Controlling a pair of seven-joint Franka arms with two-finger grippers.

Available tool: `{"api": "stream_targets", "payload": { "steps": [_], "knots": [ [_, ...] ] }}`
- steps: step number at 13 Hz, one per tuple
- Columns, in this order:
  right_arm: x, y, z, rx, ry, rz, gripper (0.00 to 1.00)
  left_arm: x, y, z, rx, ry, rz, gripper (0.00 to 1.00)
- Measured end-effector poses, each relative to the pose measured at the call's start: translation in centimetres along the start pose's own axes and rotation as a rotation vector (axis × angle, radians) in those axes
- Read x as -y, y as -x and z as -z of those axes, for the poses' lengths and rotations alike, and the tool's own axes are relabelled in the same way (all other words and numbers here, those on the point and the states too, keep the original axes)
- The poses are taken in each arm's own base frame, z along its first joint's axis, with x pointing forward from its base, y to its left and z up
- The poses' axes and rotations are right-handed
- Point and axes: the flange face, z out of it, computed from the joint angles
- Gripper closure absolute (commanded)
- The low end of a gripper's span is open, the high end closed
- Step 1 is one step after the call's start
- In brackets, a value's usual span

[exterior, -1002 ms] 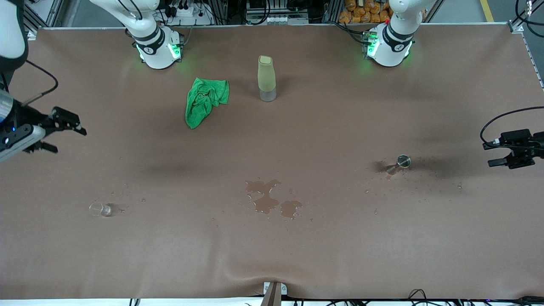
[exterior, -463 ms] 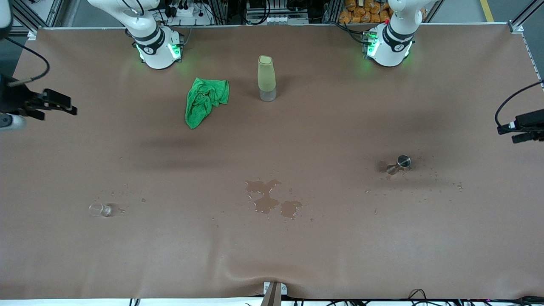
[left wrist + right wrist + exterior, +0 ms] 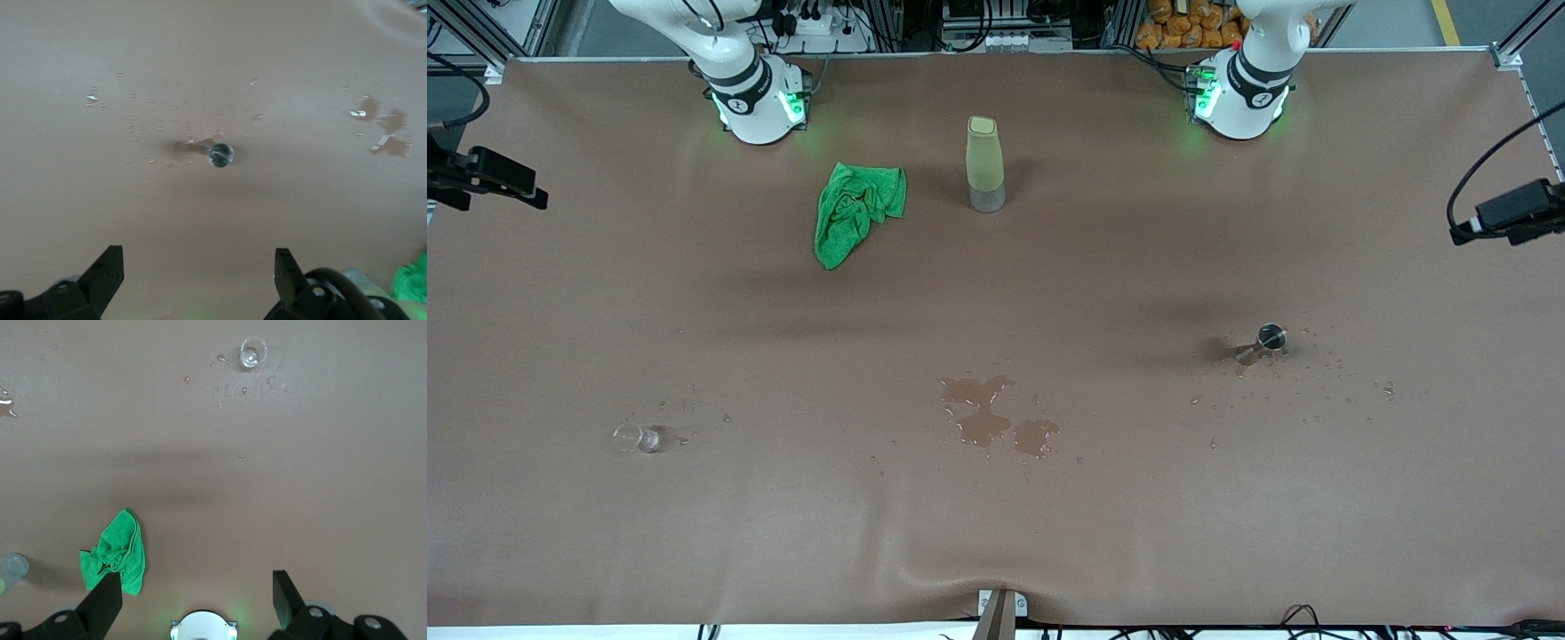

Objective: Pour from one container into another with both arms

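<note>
The glass cup point(image 3: 638, 436) stands near the right arm's end of the tabletop point(image 3: 996, 533), the silver jigger point(image 3: 1270, 338) near the left arm's. Both grippers, right point(image 3: 197, 597) and left point(image 3: 199, 273), hover high with jaws wide open, holding nothing.

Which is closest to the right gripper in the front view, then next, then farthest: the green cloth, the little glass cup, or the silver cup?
From the right gripper, up at its arm's end of the table:
1. The glass cup, toward the front camera.
2. The green cloth, beside the bottle; close to call with the cup.
3. The silver cup, at the left arm's end.
</note>
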Motion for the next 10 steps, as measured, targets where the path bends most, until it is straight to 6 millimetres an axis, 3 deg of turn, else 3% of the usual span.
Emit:
{"api": "stream_targets", "payload": {
  "steps": [2, 4, 10],
  "knots": [
    [-0.1, -0.1, 0.4, -0.020, 0.002, -0.001, 0.00, -4.2, 1.5, 0.4, -0.010, -0.075, -0.048, 0.00],
    [0.0, -0.6, 0.9, -0.068, 0.006, 0.000, 0.00, -6.7, 2.4, 0.3, -0.011, -0.082, -0.064, 0.00],
    [-0.3, -0.7, 1.0, -0.078, 0.006, -0.004, 0.00, -8.7, 2.5, 0.2, -0.039, -0.106, -0.079, 0.00]
  ]
}}
